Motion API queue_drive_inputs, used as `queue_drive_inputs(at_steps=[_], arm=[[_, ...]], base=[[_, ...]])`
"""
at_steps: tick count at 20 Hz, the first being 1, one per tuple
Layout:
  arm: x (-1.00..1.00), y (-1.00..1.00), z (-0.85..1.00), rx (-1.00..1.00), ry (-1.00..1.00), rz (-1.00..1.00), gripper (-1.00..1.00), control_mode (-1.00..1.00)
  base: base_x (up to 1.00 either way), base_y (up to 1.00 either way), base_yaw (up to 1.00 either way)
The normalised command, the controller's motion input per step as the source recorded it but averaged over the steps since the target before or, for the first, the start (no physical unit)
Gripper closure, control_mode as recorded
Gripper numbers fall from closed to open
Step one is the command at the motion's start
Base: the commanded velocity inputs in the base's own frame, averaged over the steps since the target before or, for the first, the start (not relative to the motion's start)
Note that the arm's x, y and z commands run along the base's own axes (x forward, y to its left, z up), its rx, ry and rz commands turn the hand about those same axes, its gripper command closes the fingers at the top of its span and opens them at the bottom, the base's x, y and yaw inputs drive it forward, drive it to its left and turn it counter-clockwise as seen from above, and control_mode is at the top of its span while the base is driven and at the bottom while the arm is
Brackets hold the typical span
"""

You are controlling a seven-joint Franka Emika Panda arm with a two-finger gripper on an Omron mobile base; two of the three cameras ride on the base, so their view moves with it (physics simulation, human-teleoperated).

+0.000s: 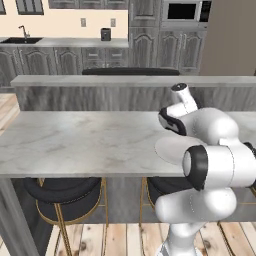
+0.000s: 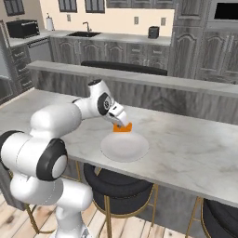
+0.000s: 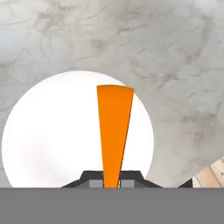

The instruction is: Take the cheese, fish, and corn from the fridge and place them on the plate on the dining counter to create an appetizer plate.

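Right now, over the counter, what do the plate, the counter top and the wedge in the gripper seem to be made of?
Plate: pale, smooth and matte, probably ceramic, though plastic is possible. Dining counter: light slab with grey veining, looks like polished marble or an imitation. Cheese: flat, uniform orange wedge with sharp edges, no visible texture, shut in the gripper.

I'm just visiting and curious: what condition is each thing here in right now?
gripper: shut on the cheese.
cheese: held above the plate, not yet set down.
plate: on the dining counter, nothing on it.
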Motion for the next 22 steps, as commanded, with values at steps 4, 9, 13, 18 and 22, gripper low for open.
queue_drive_inputs(at_steps=[4,9,13,18,22], arm=[[0.1,0.0,-0.31,0.01,-0.02,0.0,1.0,-1.0],[0.23,0.0,-0.16,0.02,0.0,0.0,1.0,-1.0],[0.28,0.1,-0.18,0.01,0.01,0.0,1.0,-1.0],[0.18,0.19,-0.33,0.0,0.04,0.0,1.0,-1.0],[0.18,0.1,-0.27,0.0,0.0,0.0,1.0,-1.0]], base=[[0.0,0.0,0.0],[0.0,0.0,0.0],[0.0,0.0,0.0],[0.0,0.0,0.0],[0.0,0.0,0.0]])
